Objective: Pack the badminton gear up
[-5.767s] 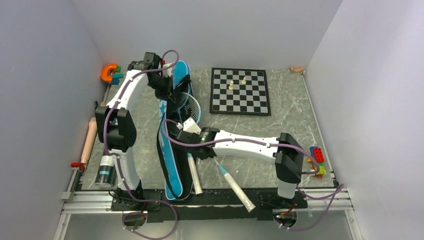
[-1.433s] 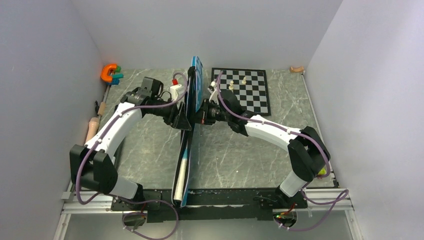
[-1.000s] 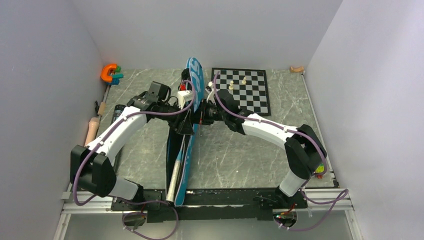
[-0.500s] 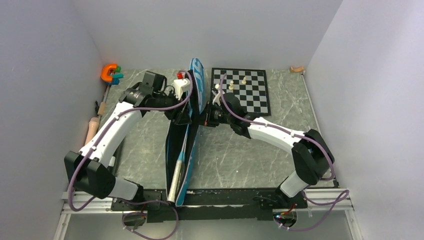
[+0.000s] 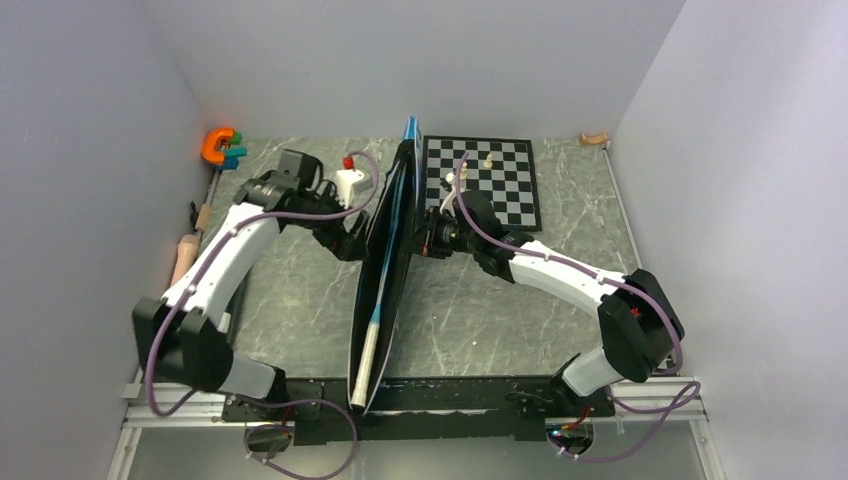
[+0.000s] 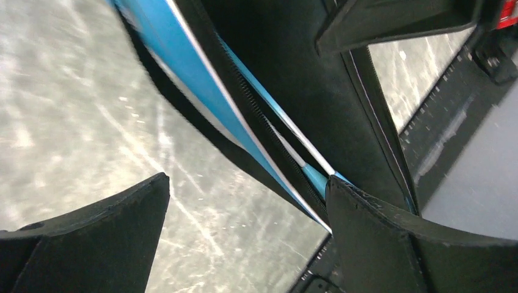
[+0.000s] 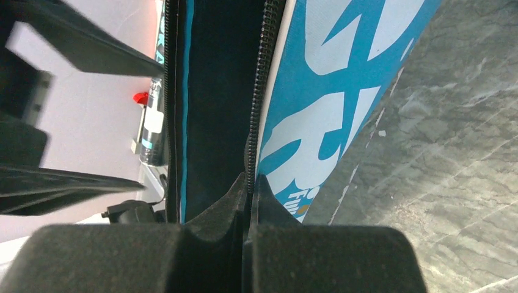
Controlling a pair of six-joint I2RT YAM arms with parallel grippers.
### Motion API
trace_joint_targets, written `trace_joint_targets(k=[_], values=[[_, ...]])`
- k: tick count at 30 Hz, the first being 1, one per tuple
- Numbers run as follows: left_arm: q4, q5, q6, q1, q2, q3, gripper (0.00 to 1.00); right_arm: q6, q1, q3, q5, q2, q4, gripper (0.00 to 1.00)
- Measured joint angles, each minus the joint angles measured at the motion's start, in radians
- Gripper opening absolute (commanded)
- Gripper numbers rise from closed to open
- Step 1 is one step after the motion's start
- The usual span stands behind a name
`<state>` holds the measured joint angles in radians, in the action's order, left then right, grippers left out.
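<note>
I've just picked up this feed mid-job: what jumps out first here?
The blue bag stands on edge down the middle of the table, with a white handle poking from its near end. The right claw is shut on its zipper edge, and the left claw gapes open at the bag's left side. A chessboard lies at the far right.

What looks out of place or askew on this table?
The blue racket bag stands tipped on edge, pinched at its zipper by the right fingers; the left fingers are open beside it. A white racket handle shows at its unzipped near end.
</note>
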<state>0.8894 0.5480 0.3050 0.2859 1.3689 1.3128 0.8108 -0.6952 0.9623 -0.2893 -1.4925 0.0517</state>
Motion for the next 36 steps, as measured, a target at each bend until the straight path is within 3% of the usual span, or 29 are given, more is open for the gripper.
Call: trace_joint_targets(k=[6,20,29,36], values=[[0.072,0.105,0.023,0.040,0.165,-0.011,0.99,-0.005,0.000,0.000,0.000,0.000,-0.001,0.00],[0.047,0.266,0.023,0.138,0.135,-0.056,0.99,-0.010,0.000,0.000,0.000,0.002,-0.003,0.00],[0.000,0.232,0.002,0.194,0.136,-0.071,0.99,-0.009,0.000,0.007,-0.004,-0.002,-0.006,0.00],[-0.062,0.075,-0.057,0.310,0.136,-0.072,0.99,-0.006,-0.009,0.039,-0.010,-0.029,-0.007,0.00]])
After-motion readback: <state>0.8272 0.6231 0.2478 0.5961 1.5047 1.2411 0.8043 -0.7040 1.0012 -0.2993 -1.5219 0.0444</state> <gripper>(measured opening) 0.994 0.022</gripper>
